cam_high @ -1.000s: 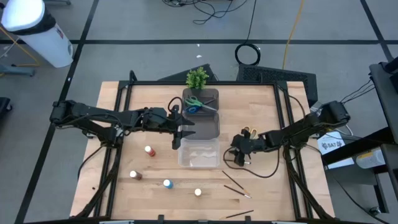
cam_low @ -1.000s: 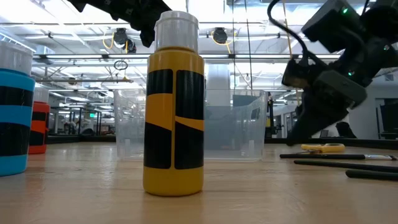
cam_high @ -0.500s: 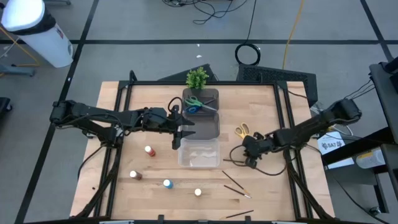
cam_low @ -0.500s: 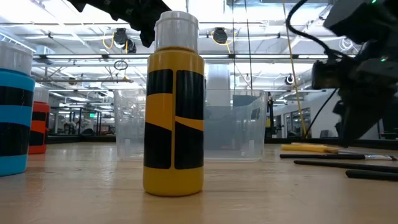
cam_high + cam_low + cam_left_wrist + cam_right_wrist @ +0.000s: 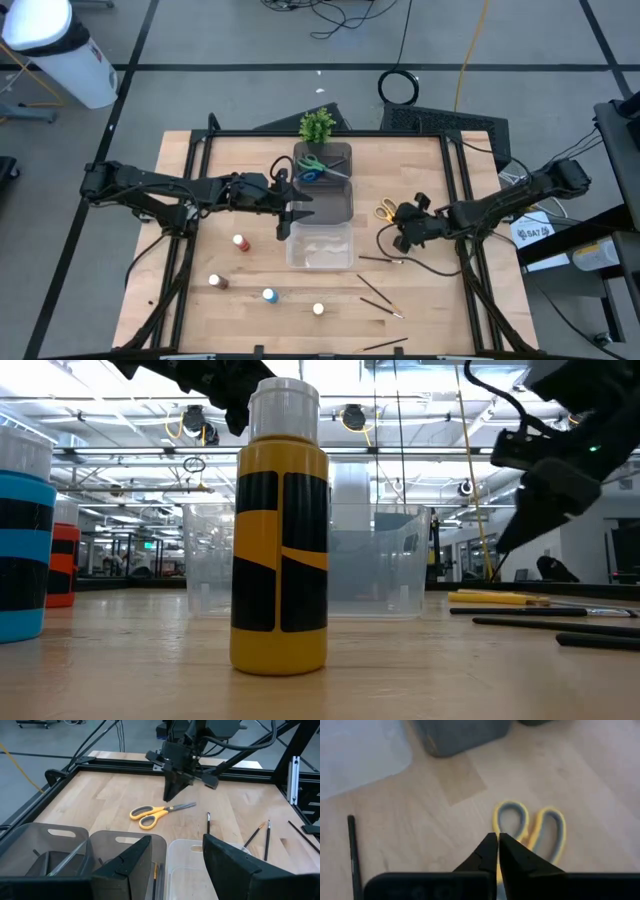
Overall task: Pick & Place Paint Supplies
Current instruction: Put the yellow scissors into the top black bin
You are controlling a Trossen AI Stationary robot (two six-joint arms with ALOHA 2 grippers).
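Note:
My right gripper point(image 5: 399, 236) is shut and empty. It points down just above the table beside the yellow-handled scissors point(image 5: 385, 210), which lie flat on the wood and also show in the right wrist view point(image 5: 530, 827) and the left wrist view point(image 5: 155, 812). My left gripper point(image 5: 292, 212) is open and empty, and hovers over the edge between the dark bin point(image 5: 335, 200) and the clear bin point(image 5: 320, 262). The green and blue scissors point(image 5: 318, 168) lie in the dark bin. The red point(image 5: 240, 242), brown point(image 5: 218, 282), blue point(image 5: 268, 295) and pale point(image 5: 318, 309) bottles stand on the table. Thin brushes point(image 5: 378, 292) lie near the front right.
A small potted plant point(image 5: 317, 125) stands at the far edge behind the dark bin. One brush point(image 5: 380, 260) lies just near of my right gripper. A black frame point(image 5: 455, 160) runs along the table's sides. In the low view the pale-capped bottle point(image 5: 278, 530) stands close in front.
My right gripper has swung a little toward the table's right edge, then risen and come toward the far edge beside the yellow scissors, and has closed. My left gripper has kept still.

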